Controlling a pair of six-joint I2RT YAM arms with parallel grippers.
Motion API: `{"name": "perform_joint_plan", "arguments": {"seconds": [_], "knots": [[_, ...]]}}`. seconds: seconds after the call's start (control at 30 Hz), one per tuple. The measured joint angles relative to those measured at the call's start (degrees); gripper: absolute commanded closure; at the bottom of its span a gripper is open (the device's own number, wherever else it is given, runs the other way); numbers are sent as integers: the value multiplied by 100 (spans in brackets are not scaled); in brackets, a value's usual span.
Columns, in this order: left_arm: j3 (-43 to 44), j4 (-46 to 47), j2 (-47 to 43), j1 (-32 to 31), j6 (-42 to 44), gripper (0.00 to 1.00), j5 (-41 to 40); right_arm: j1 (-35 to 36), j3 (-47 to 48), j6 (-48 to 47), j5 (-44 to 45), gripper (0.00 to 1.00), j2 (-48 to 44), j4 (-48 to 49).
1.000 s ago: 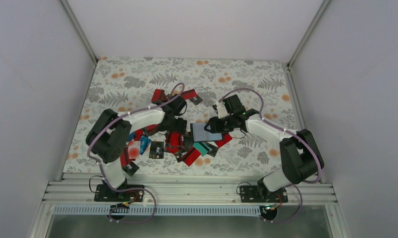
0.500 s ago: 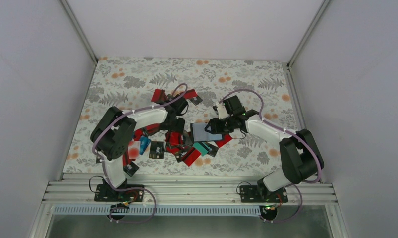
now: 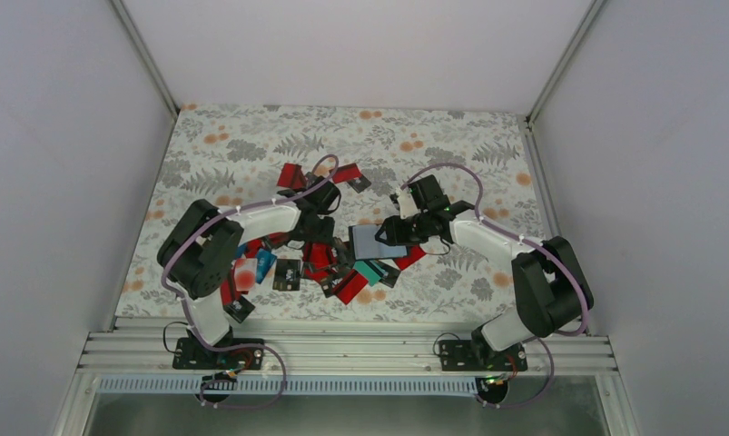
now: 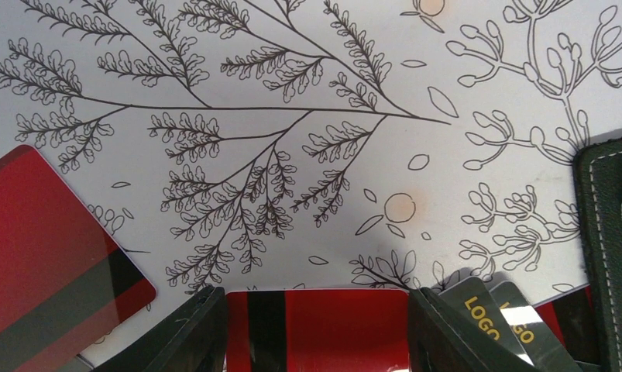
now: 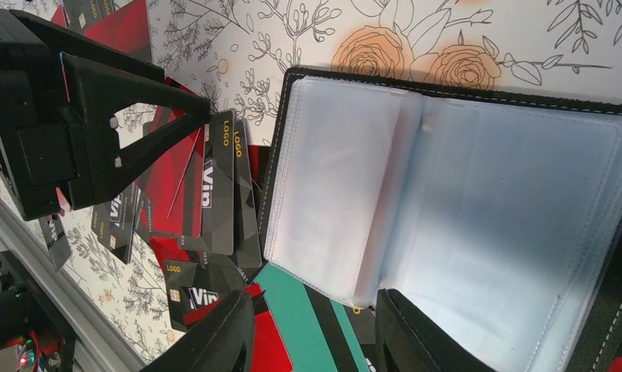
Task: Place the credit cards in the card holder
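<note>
From above, the card holder (image 3: 371, 242) lay open just right of the middle of the floral worktop (image 3: 251, 154). The credit cards (image 3: 329, 272) were heaped beside it toward the near edge. The left gripper (image 3: 324, 229) was over them and the right gripper (image 3: 389, 232) over the holder.

The left wrist view showed wide fingers (image 4: 203, 333) flanking a red card (image 4: 323, 329); whether they pinched it could not be told.

In the right wrist view the fingers (image 5: 404, 333) were spread, one lying over the holder's clear sleeves (image 5: 447, 194), with a teal card (image 5: 300, 310) between them.
</note>
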Motion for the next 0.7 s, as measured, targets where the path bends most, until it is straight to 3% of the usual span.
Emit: {"name": "perform_joint_plan", "arguments": {"seconds": [0.7], "knots": [[-92, -529, -564, 2, -103, 59, 780, 164, 85, -4, -855, 56, 96, 48]]}}
